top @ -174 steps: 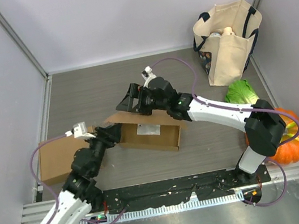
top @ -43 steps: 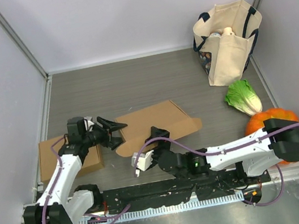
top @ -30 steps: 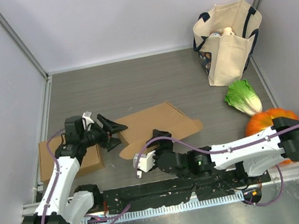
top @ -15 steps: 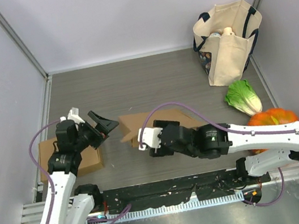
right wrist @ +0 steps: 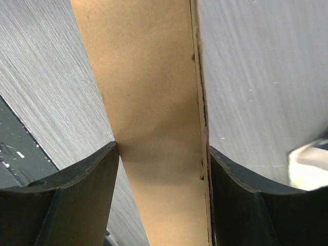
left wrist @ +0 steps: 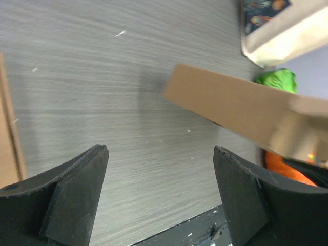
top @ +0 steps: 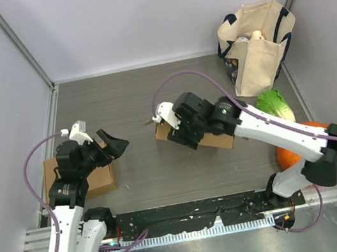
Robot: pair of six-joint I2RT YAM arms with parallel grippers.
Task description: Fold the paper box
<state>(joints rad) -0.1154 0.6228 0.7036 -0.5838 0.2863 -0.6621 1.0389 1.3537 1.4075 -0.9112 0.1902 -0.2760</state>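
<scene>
**Top external view.** The right hand [top: 179, 133] is clamped on the paper box [top: 217, 138]. It carries the box above the middle of the desk [top: 119, 102], to the left of the lettuce [top: 272, 101] and in front of the tote bag [top: 256, 37]. A pumpkin [top: 309, 153] sits at the right edge. The left hand [top: 114, 142] hovers with its jaws wide and holds nothing. It is by the far right corner of a flat cardboard piece [top: 103, 179] and well apart from the box.

**Left wrist view.** The left hand [left wrist: 160, 154] is spread wide over bare desk [left wrist: 102, 77]. The paper box [left wrist: 225, 105] hangs ahead of it, tilted and clear of the surface.

**Right wrist view.** The cardboard of the paper box [right wrist: 154, 102] fills the gap between the fingers [right wrist: 87, 179] of the right hand [right wrist: 163, 149]. Both pads bear on its edges.

**Step in hand.** The box appears partly formed, so this is judged to be repositioning before further forming.

**Next move.**
1. Present or set down the box within the left hand's reach.
2. Bring the open left hand to a free panel.
3. Hold one side steady while the other side is folded up.
</scene>
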